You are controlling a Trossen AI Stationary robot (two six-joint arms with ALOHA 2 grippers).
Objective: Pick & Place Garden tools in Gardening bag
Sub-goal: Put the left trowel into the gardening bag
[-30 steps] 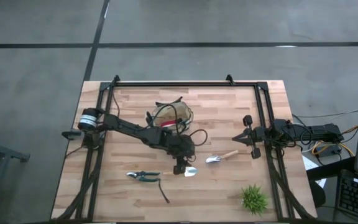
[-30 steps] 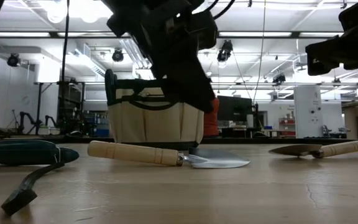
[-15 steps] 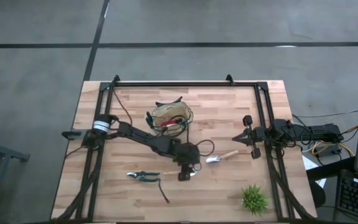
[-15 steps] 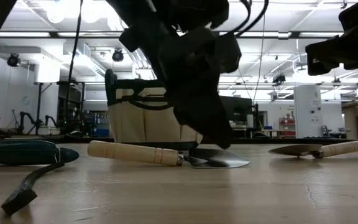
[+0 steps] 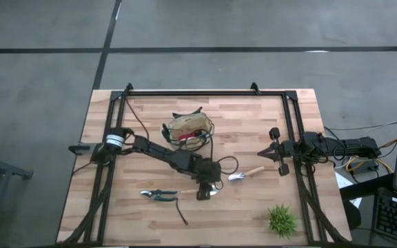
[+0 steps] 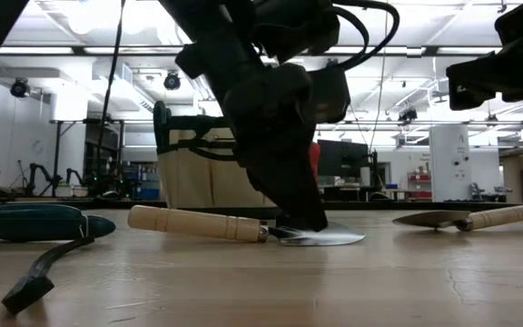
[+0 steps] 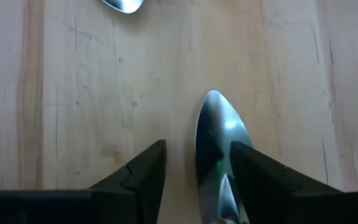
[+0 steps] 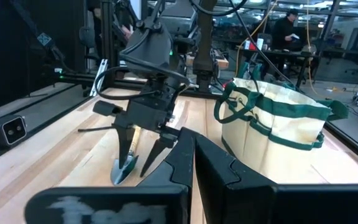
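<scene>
A silver-bladed trowel (image 5: 211, 191) with a light wooden handle (image 6: 198, 222) lies flat on the table. My left gripper (image 7: 197, 146) is low over it, slanting down. It is open, with one finger on each side of the blade (image 7: 219, 140) near its neck. A second trowel (image 5: 245, 174) lies to the right. Green-handled pruners (image 5: 158, 195) lie to the left. The tan gardening bag (image 5: 188, 126) with green trim stands upright farther back, something red (image 5: 185, 136) at its rim. My right gripper (image 8: 190, 155) is shut and waits at the table's right side. My left gripper comes from above at a slant, its fingers pointing along the trowel's blade. One finger (image 7: 253, 168) stands right against the blade's edge; the other (image 7: 145, 171) is clear of it over bare wood. I cannot tell whether either touches the blade, which lies flat on the table.
A green spiky plant (image 5: 281, 220) stands near the front right corner. A dark strap-like item (image 5: 182, 215) lies near the front edge below the pruners. A black frame (image 5: 205, 93) borders the table's far and side edges. Bare wood shows between the two trowels.
My left gripper has come down and a little toward the table's right and near edge, tipping steeper, until its fingers stand at the trowel's blade. The trowel has not moved.
</scene>
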